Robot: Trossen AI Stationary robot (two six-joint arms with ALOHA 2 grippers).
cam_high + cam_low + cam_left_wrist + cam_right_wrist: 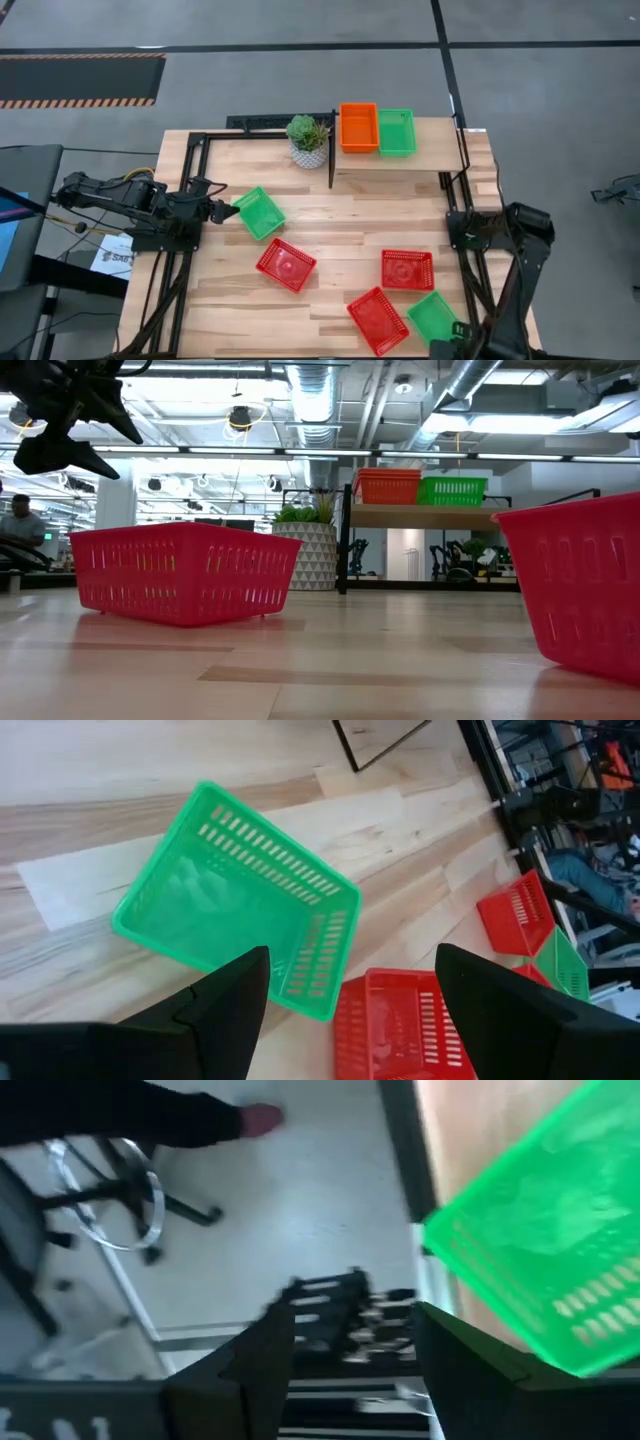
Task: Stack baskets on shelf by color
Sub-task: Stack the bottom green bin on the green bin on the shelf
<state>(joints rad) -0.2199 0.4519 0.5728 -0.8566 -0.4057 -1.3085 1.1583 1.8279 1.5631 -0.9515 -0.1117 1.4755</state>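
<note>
Three red baskets and two green baskets lie flat on the tabletop. One orange basket and one green basket stand side by side on the shelf at the far right. My left gripper is open and hovers beside the left green basket, above the table. My right gripper is open at the table's near right corner, next to the other green basket, without touching it.
A potted plant in a white patterned pot stands left of the shelf's black frame. Bare planks lie between the shelf and the red baskets. In the low view a red basket stands mid-table and another close by at the right. A person shows in the room beyond.
</note>
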